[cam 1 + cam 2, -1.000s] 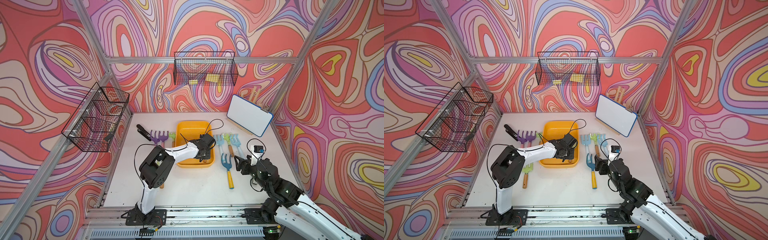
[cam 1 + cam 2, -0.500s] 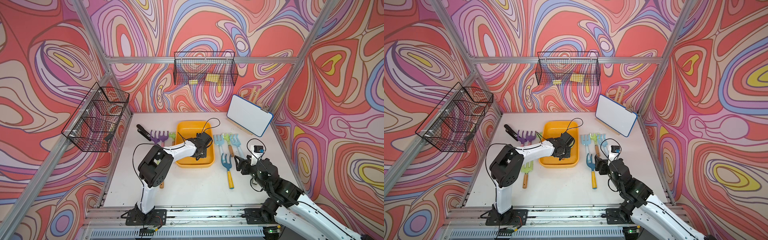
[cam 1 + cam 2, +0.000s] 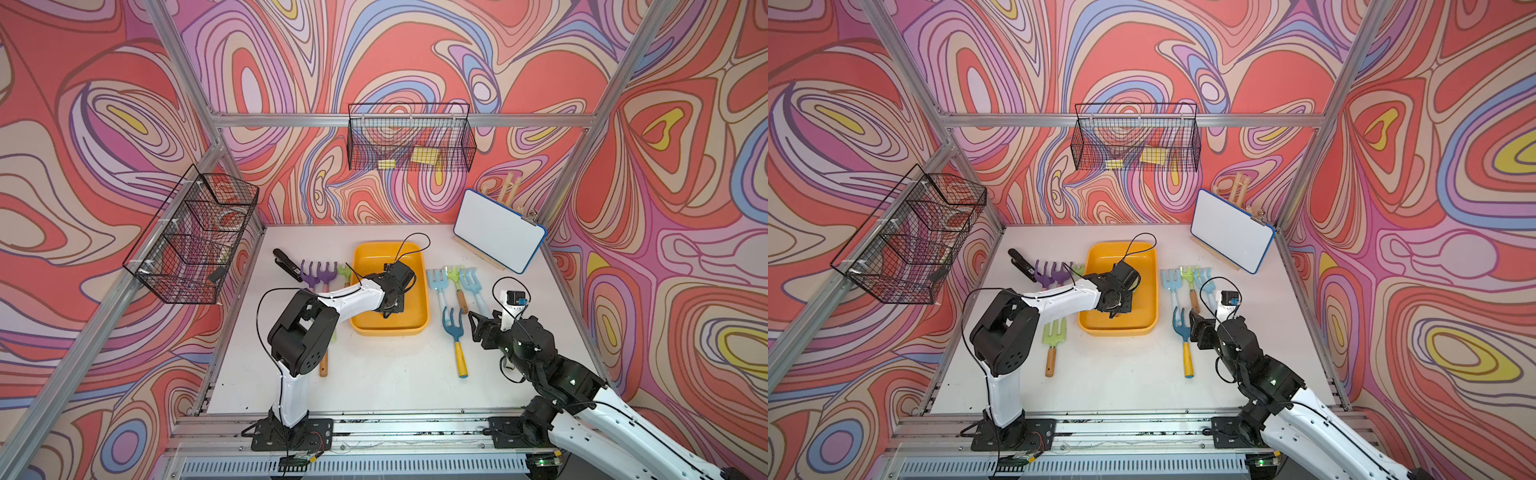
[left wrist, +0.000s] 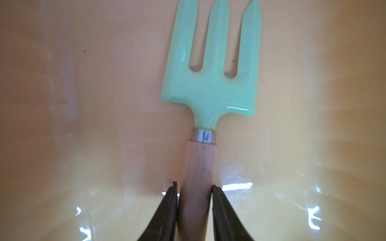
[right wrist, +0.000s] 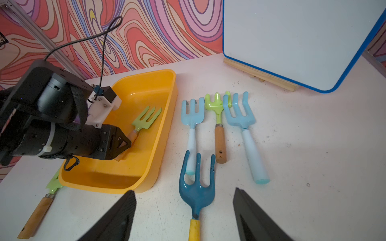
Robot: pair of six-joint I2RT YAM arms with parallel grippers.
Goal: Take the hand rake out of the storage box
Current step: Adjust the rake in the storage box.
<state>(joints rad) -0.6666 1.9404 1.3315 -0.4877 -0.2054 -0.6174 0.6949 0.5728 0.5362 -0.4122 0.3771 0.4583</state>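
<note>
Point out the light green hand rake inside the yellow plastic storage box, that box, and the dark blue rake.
Light green hand rake (image 4: 208, 94): left wrist view, tined head.
Yellow storage box (image 5: 144, 91): right wrist view, inner wall.
Dark blue rake (image 5: 196, 194): right wrist view, head.

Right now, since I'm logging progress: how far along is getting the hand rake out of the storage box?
Done: the left tool is inside the storage box, closed on the hand rake by its wooden handle. In hand: that grip, with the green head lying in the box. Left: lifting it over the rim and out. The right tool hangs open, holding nothing.
</note>
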